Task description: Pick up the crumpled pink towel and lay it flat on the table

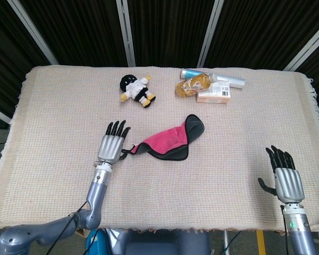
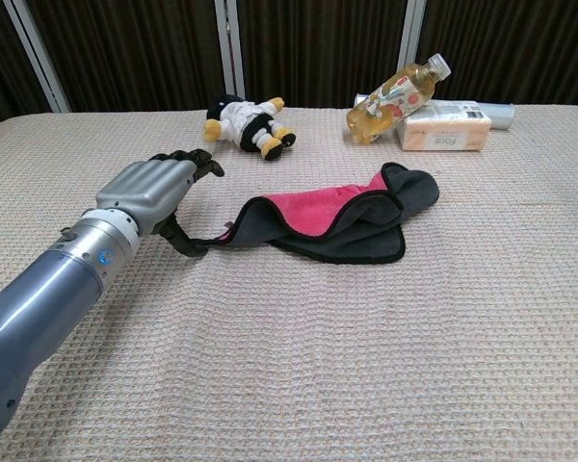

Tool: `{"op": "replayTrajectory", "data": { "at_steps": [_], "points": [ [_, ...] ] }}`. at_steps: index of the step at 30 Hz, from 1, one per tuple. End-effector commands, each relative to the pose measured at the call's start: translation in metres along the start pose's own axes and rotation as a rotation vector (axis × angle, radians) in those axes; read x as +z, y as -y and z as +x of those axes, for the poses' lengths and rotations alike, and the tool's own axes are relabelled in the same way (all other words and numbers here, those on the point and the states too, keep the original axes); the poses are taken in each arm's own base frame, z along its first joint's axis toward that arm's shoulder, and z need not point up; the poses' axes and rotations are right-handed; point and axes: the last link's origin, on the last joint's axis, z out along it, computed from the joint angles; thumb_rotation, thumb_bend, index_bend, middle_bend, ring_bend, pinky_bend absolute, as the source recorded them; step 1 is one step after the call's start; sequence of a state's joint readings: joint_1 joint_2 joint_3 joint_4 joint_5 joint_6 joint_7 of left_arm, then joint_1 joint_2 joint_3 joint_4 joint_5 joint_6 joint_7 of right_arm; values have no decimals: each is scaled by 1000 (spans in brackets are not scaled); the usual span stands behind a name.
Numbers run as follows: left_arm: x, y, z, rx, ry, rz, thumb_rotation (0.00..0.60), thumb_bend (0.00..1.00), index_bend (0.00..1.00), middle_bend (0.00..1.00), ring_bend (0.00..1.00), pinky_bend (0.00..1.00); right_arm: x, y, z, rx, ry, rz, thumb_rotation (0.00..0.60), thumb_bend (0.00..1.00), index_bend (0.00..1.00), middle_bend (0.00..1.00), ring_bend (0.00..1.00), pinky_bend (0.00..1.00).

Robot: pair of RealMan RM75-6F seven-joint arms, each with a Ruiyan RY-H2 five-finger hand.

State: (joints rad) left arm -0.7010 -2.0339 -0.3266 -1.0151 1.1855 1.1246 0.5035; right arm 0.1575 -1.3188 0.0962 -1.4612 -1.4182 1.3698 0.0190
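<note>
We are hovering our left hand [image 1: 111,145] just left of the towel [image 1: 170,142], fingers [image 2: 198,163] spread and gripping nothing, the thumb beside the towel's thin dark tail; whether it is touching we cannot tell. The towel is lying crumpled mid-tabletop [image 1: 53,106], pink inside and dark-edged, with a doll [image 1: 136,89], bottle [image 1: 194,84] and box [image 1: 215,93] lying behind it. At far right, we are holding our right hand [image 1: 284,175] empty, fingers extended.
</note>
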Motion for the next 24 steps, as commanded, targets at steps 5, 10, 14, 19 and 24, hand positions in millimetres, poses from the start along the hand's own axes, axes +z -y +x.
{"op": "replayTrajectory", "data": {
  "at_steps": [5, 10, 14, 19, 24],
  "points": [
    [2, -6, -4, -20, -21, -25, 600, 327, 194, 27, 0, 0, 0, 0, -1, -3, 4, -2, 600, 289, 0, 0, 0, 0],
    [3, -4, -10, -18, -9, -20, 600, 327, 209, 31, 0, 0, -1, 1, -3, -4, 8, 1, 600, 289, 0, 0, 0, 0],
    [3, -5, -14, -20, -4, -26, 600, 336, 235, 37, 0, 0, -1, 2, -3, -5, 9, 2, 600, 288, 0, 0, 0, 0],
    [3, -7, -13, -33, -22, -47, 600, 387, 300, 58, 0, 0, -1, 2, -4, -6, 11, 3, 600, 288, 0, 0, 0, 0],
    [3, -11, -11, -50, -38, -78, 600, 394, 332, 66, 0, 0, -1, 3, -4, -6, 12, 3, 600, 289, 0, 0, 0, 0]
  ]
}}
